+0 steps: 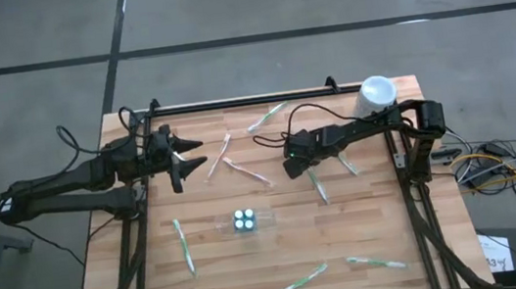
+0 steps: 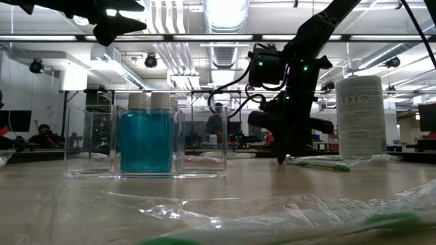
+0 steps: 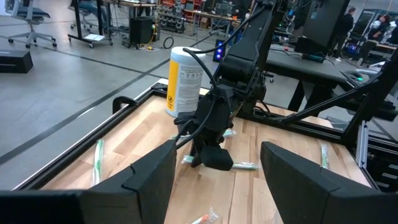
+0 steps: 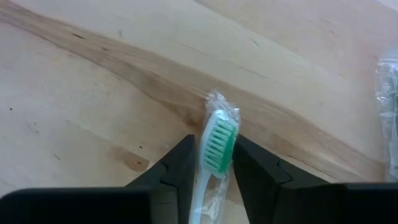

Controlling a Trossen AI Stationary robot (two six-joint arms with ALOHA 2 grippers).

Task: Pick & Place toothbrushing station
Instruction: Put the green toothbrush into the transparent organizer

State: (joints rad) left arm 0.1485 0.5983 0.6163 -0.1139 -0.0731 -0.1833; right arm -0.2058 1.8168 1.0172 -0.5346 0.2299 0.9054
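A green-bristled toothbrush in a clear wrapper lies on the wooden table, right of the middle. My right gripper points steeply down over its head end, the fingers closing in on both sides of it. A clear holder with four blue-filled bottles stands on the table near the middle. My left gripper hangs open above the table's left part, pointing level toward the right arm, and holds nothing. My right gripper has the toothbrush's bristle head between its two fingers, one on each long side, through the clear wrapper. The fingers come from above, slanting steeply down. The brush lies flat on the table with its bristles up.
Several other wrapped toothbrushes lie scattered: far middle, left, near edge and near right. A white canister stands at the far right corner. A black rail runs along the far edge.
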